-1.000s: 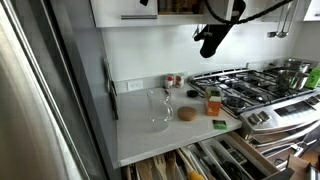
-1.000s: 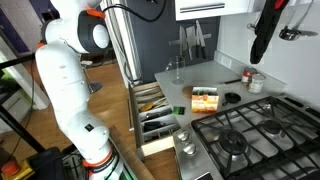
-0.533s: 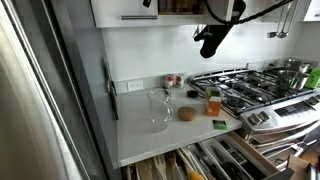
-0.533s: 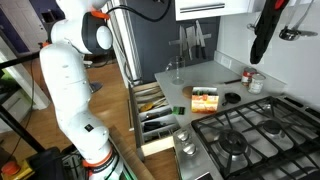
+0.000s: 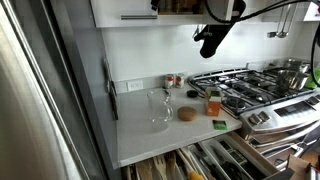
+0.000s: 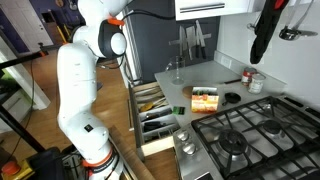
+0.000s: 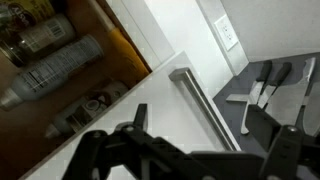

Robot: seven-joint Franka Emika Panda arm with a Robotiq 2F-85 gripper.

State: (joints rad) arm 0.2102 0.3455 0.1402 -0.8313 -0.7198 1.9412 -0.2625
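Note:
My gripper (image 7: 212,142) is raised high, in front of an upper cabinet. In the wrist view its dark fingers (image 7: 134,116) stand wide apart with nothing between them, so it is open and empty. Behind it is a white cabinet door with a long metal handle (image 7: 205,105). Beside that, the open cabinet holds bottles lying across the view (image 7: 55,65). In an exterior view only a dark piece of the gripper (image 5: 158,4) shows at the top edge by the cabinet. The white arm (image 6: 85,80) rises at the left.
The counter (image 5: 140,135) bears a clear glass (image 5: 159,108), a brown round thing (image 5: 186,114) and an orange carton (image 5: 213,101). A gas stove (image 5: 250,85) stands beside it. Drawers (image 6: 155,110) below are pulled open. Knives (image 6: 190,45) stand at the back wall. A dark object (image 6: 262,40) hangs from above.
The arm's upper joints have swung to the right in an exterior view, and the dark gripper piece at the cabinet has shifted slightly right. Counter things have not moved.

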